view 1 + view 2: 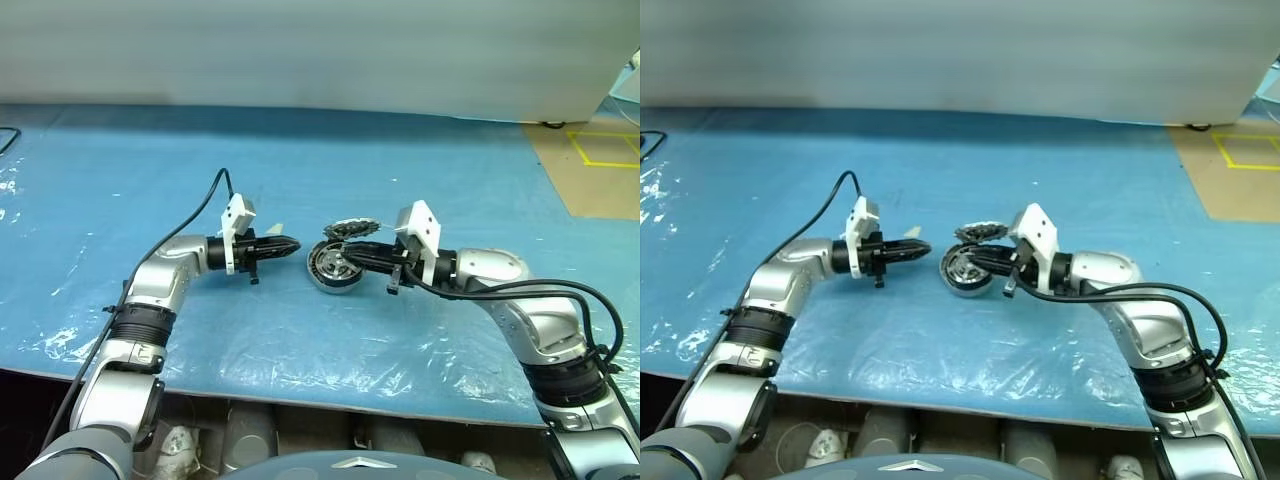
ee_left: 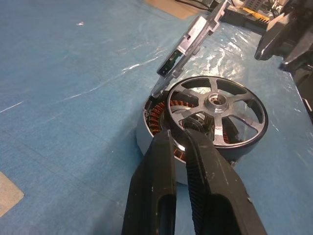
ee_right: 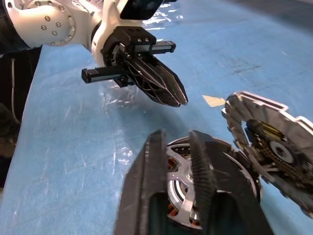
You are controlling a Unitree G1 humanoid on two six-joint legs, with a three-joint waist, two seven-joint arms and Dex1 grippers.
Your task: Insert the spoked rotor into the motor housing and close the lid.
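rotor+housing: spoked rotor [image 2: 217, 115] resting askew on motor housing's rim, tilted on blue tabletop [image 1: 300, 180], face toward 9 o'clock | left tool [image 1: 285, 246]: at 9 o'clock of housing, apart, fingers together, empty | right tool [image 1: 350, 258]: at 3 o'clock, fingers slightly parted across housing rim, grip uncertain | lid [image 3: 274, 147]: leaning at 12 o'clock behind housing

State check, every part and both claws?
spoked rotor: resting askew on the housing's rim, spokes up.
motor housing: flat on the blue sheet, uncovered, copper windings showing under the rotor.
lid: off, tilted on edge against the housing's far side.
left claw: shut, empty, clear of the housing.
right claw: fingers parted, over the rotor; no grip that I can see.
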